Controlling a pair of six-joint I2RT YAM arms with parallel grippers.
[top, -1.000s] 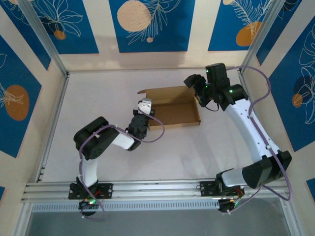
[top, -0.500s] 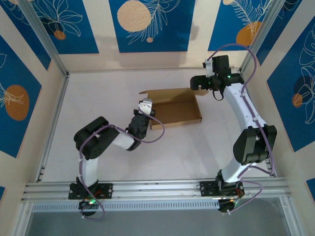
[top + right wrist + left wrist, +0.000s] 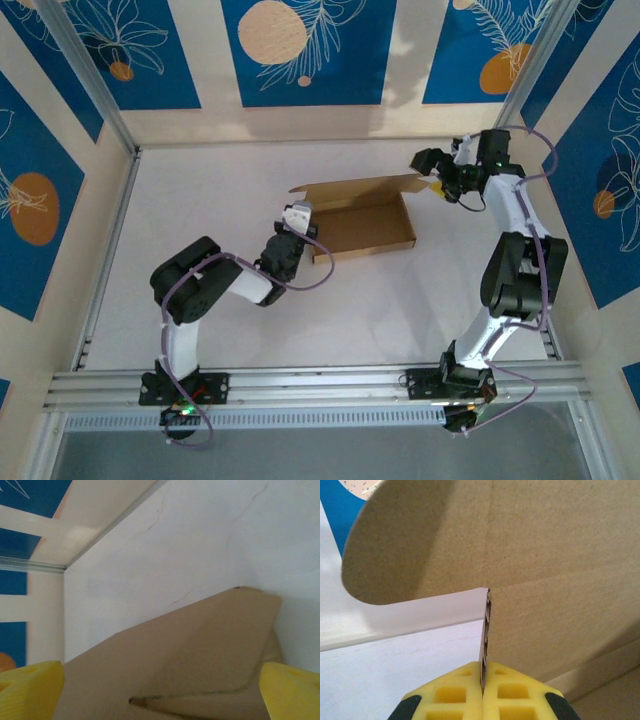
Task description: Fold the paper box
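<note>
The paper box is a shallow brown cardboard tray in the middle of the white table, its back flap standing up. My left gripper is shut on the box's left wall; in the left wrist view the yellow pads pinch the cardboard edge, with a rounded tab above. My right gripper stands open at the box's back right corner. In the right wrist view its yellow fingertips stand wide on either side of a cardboard flap.
The table is walled by blue-and-cream panels, with a metal post at the back left corner. An aluminium rail runs along the near edge by both arm bases. Purple cables loop around each arm.
My right arm has swung back and to the right, its jaws opening wider around the back right corner. The box has slid slightly right. My left gripper has kept its grip.
</note>
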